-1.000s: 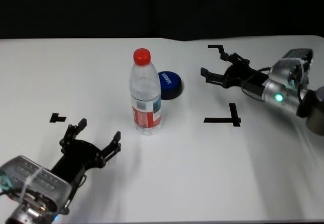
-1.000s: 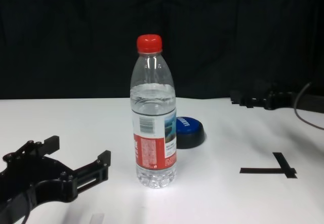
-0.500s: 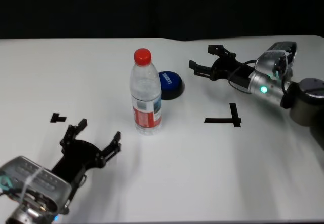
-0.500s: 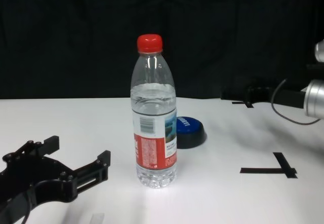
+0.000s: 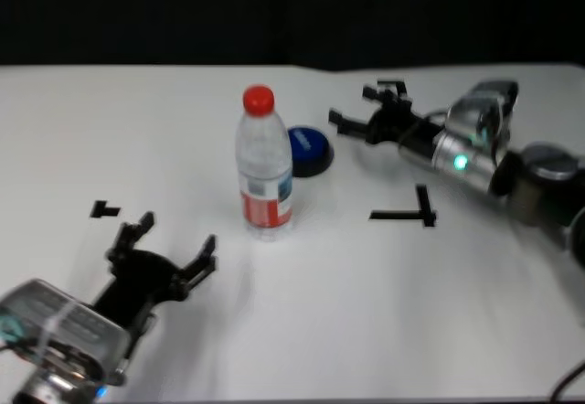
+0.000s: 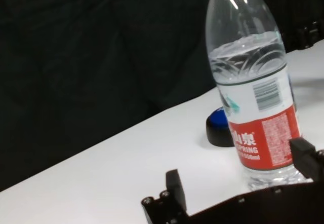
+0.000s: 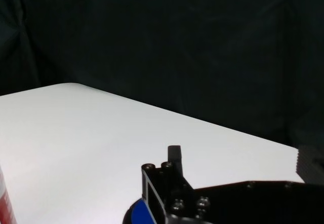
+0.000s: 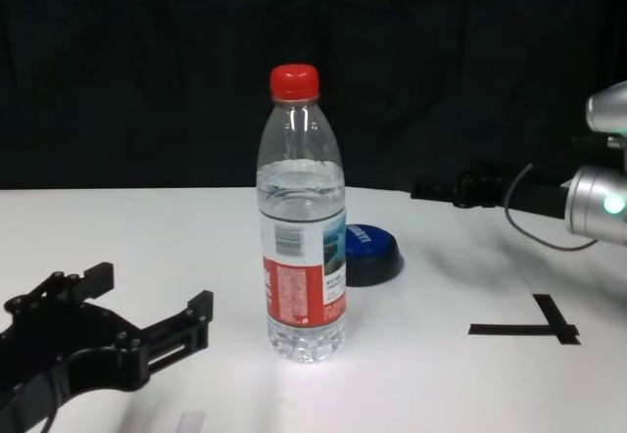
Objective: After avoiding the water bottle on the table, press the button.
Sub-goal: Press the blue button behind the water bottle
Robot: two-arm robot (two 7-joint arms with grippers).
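Though reaching in past the bottle (image 5: 265,171) on its right side, not yet touching the button (image 5: 309,150). Right hand (image 5: 361,104) raised above the counter (image 5: 329,313), fingers spread apart, gripping nothing, nearest tip just short of the button on the side away from the bottle.

Judged as most of the approach done: bottle passed on its right and far side, standing upright, red cap on, nothing brushing it in any view. Button low and blue, just behind the bottle and slightly to its right, close beside it; whether touching it or a little apart, hard to tell, since partly hidden behind the bottle from the chest. From the right wrist, only a blue sliver of the dome below one black finger, which suggests the hand almost over it.

Remaining, by this reading: a last short move toward the bottle to bring the hand over the dome, then a downward push. No sign of the press itself yet.

Main risk at this stage: the bottle so near the button's other side, tall and probably easy to tip, so little room for overshoot.

Left hand parked low in front of the bottle and to its left (image 5: 174,236), well apart from it, fingers apart and empty.
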